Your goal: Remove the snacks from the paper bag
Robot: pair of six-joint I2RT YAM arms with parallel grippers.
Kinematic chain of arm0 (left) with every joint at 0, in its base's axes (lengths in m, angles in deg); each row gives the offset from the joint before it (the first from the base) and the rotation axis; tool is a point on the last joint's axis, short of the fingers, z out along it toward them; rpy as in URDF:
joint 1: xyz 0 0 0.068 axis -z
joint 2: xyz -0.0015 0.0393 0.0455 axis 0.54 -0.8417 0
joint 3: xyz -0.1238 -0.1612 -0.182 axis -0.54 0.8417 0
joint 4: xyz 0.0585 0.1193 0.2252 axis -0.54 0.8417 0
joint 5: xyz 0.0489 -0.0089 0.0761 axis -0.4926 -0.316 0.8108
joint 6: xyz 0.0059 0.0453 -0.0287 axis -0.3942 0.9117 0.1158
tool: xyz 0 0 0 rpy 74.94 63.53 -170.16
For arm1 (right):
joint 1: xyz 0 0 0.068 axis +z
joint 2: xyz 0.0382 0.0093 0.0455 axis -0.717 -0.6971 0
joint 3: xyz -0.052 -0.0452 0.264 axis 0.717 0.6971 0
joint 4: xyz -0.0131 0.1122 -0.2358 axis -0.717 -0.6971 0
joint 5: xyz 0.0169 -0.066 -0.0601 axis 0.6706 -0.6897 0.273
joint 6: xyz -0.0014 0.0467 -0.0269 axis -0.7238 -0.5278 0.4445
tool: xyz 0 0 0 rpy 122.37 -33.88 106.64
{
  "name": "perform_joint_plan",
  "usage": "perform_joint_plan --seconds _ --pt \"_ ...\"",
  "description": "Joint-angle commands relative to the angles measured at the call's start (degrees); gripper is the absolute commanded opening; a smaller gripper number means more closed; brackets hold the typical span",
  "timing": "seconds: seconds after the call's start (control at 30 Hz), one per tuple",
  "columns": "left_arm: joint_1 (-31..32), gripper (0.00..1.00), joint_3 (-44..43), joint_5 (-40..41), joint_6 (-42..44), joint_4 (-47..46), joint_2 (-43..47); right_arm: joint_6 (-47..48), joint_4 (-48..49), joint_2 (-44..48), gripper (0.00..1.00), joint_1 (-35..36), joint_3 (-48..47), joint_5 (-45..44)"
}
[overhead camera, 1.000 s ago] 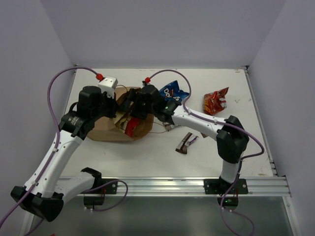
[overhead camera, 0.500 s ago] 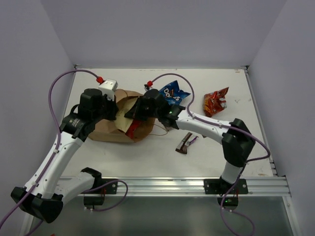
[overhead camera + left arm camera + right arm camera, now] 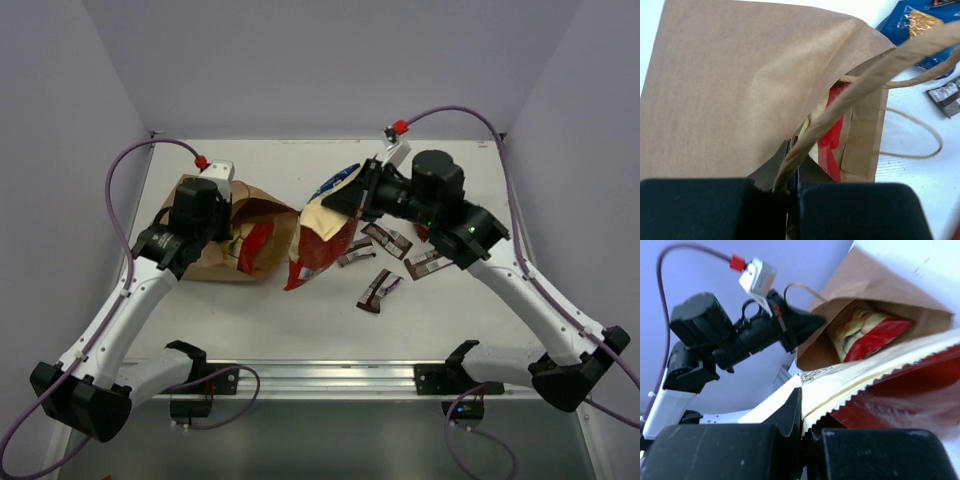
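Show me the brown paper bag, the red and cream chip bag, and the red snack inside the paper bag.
Brown kraft paper bag [image 3: 262, 204]: top external view, upper flap.
Red and cream glossy chip bag [image 3: 318, 240]: top external view, its middle.
Red glossy snack [image 3: 832, 135] in the bag: left wrist view, red panel.

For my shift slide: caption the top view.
Right gripper holds a red-and-cream chip bag beside the paper bag; left gripper pinches its edge.

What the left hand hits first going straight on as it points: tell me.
The left hand, shut on the rim of the paper bag, points into its open mouth; it would probably meet the red chip bag inside first, though depth is unclear.
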State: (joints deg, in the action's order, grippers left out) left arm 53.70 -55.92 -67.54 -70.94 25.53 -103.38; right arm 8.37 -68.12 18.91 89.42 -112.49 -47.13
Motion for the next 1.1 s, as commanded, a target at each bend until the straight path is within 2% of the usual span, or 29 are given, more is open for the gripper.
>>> perform_joint_plan --seconds 0.0,0.17,0.3,0.37,0.5,0.63,0.67,0.77,0.87,0.9,0.97,1.0,1.07 --pt "-0.4 0.0 0.5 3.9 -0.5 -0.2 -1.0 5.6 -3.9 3.3 0.0 -8.6 -7.8 8.1" --pt "-0.4 0.0 -0.2 2.6 -0.7 -0.4 -1.5 10.9 -6.9 0.6 0.0 -19.3 -17.5 10.4" --pt "-0.4 0.0 -0.8 0.5 -0.7 -0.4 -0.7 14.3 -5.3 -8.6 0.0 -25.4 -25.5 10.1" --pt "-0.4 0.0 -1.0 -0.1 -0.7 -0.4 -0.2 14.5 -1.5 -12.8 0.0 -28.5 -27.4 11.4" --pt "-0.4 0.0 -0.7 -3.0 -1.0 -0.9 0.4 11.7 10.3 -21.8 0.0 -33.3 -24.6 11.6" --pt "-0.4 0.0 0.6 -5.6 -1.1 -2.4 1.4 10.2 22.8 -29.1 0.01 -36.1 -17.5 6.4" --pt "-0.4 0.0 1.2 -5.9 -1.0 -2.8 1.5 9.5 22.5 -33.9 0.03 -37.5 -17.6 7.4" --pt "-0.4 0.0 0.8 -6.7 -0.3 -2.6 1.4 8.0 18.8 -40.8 0.06 -39.1 -17.6 8.6" --pt "-0.4 0.0 -0.3 -7.1 0.4 -1.9 1.6 7.5 18.4 -40.8 0.18 -39.7 -11.4 7.9" --pt "-0.4 0.0 -0.6 -7.6 0.5 -1.8 1.9 8.0 18.0 -40.3 0.29 -39.8 -8.8 7.2" --pt "-0.4 0.0 -1.2 -8.2 0.9 -1.9 2.9 8.9 14.7 -39.0 0.39 -40.2 -6.9 5.1" --pt "-0.4 0.0 -1.4 -9.0 1.0 -2.0 3.1 9.8 13.5 -37.5 0.52 -40.4 -5.7 3.6" --pt "-0.4 0.0 -1.7 -9.7 1.2 -2.0 3.6 11.5 9.2 -36.5 0.63 -40.8 -5.3 -0.3"
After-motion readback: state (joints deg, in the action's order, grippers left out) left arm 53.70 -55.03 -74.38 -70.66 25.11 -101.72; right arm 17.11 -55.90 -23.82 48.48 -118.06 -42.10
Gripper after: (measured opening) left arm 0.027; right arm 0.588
